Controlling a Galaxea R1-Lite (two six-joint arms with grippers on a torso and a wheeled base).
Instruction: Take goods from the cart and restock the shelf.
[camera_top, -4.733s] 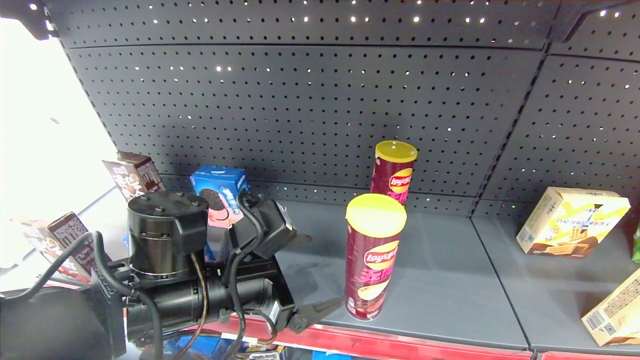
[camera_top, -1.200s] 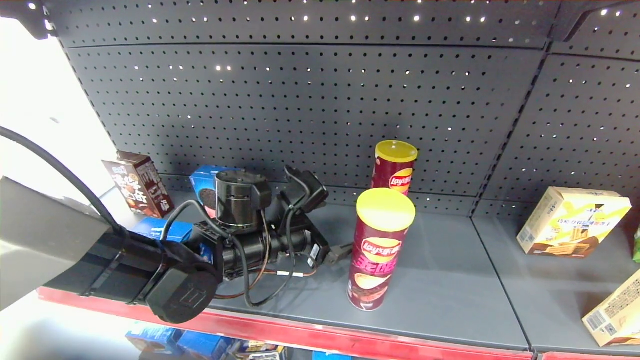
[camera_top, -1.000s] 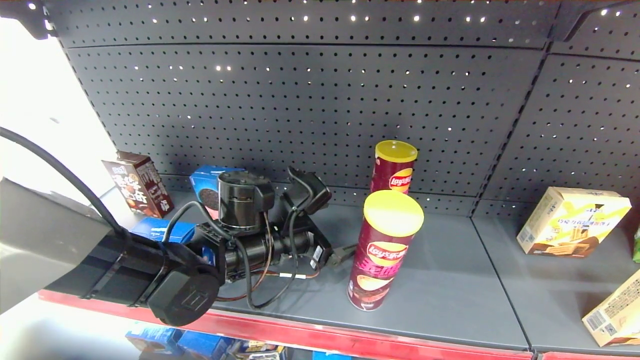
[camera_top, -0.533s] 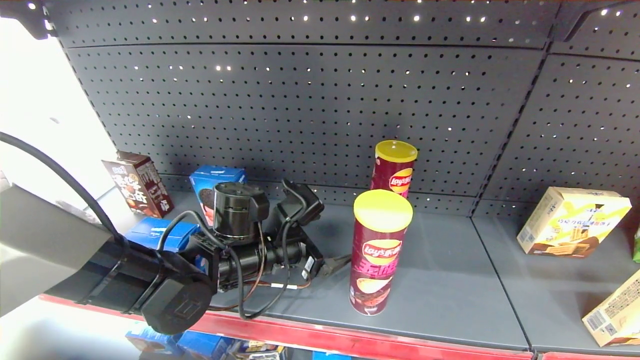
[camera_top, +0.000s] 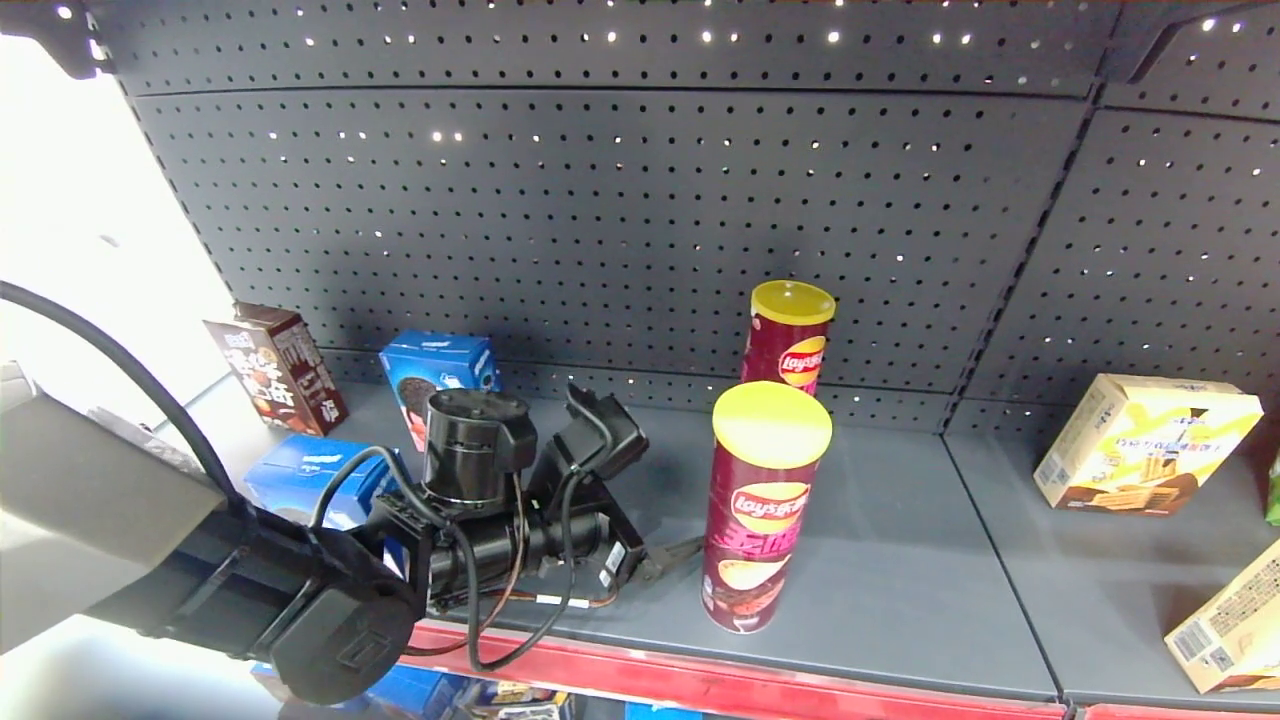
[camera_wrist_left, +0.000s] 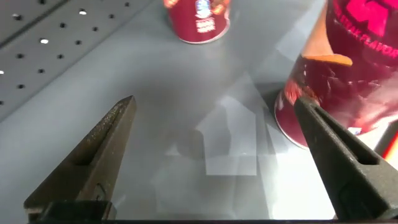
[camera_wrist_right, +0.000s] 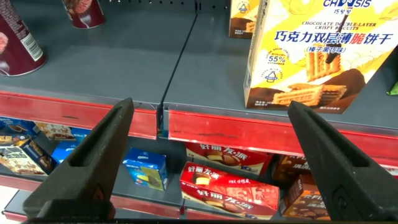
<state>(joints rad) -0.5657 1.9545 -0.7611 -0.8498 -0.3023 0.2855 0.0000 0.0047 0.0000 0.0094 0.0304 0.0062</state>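
Logo on front chip can; lettering on biscuit box.

Chip can upright on the shelf
Maroon tube (yellow lid on) standing near the grey deck's front edge, directly ahead of a matching second can at the pegboard back.

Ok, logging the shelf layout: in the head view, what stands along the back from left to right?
Brown chocolate box → upright blue cookie box → rear chips can → yellow biscuit box.
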